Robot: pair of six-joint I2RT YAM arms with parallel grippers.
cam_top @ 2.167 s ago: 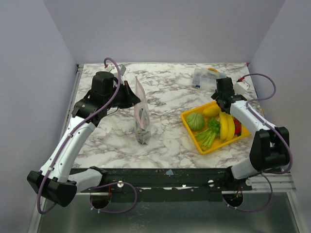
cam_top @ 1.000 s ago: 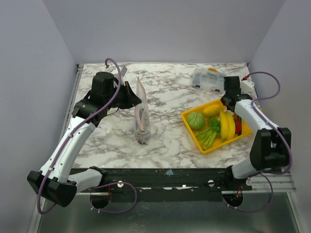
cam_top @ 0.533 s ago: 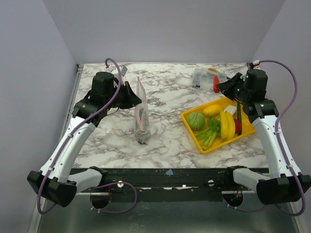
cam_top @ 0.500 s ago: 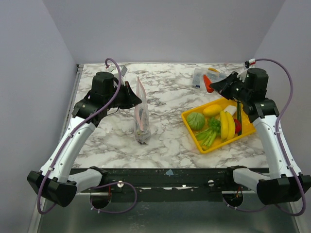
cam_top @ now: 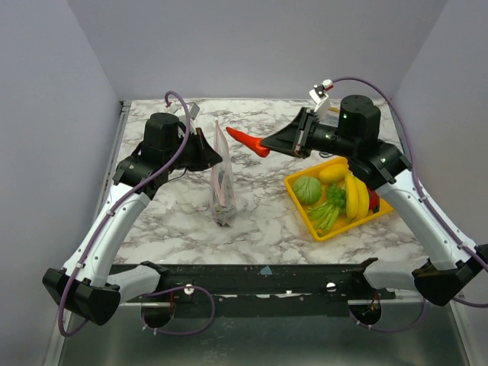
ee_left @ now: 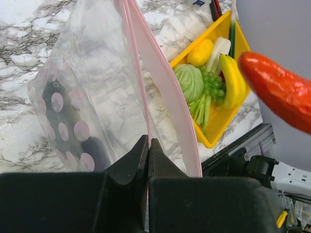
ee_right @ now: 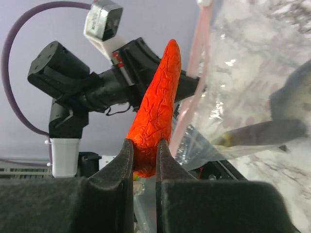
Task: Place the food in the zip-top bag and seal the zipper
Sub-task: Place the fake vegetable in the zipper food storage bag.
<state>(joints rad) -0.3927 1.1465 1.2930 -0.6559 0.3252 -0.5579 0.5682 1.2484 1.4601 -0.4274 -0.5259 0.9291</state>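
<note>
The clear zip-top bag (cam_top: 222, 185) stands upright in the middle of the table, mouth up. My left gripper (cam_top: 207, 149) is shut on one side of its pink zipper (ee_left: 163, 85), with the other side gaping away. A dark eggplant (ee_right: 265, 132) lies inside at the bottom. My right gripper (cam_top: 266, 142) is shut on a long red pepper (cam_top: 245, 138), held in the air just right of the bag's mouth, tip towards it. More food lies in the yellow tray (cam_top: 335, 231): a round green one (cam_top: 306, 189) and bananas (cam_top: 355, 197).
The yellow tray sits at the right, under my right forearm, with green stalks (cam_top: 325, 215) and a yellow fruit (cam_top: 332, 173) in it. Grey walls close the table at the back and on both sides. The black rail runs along the near edge.
My right arm has risen from the back right corner with the red pepper and swung left to the bag's mouth. The left arm and the bag have stayed put.
</note>
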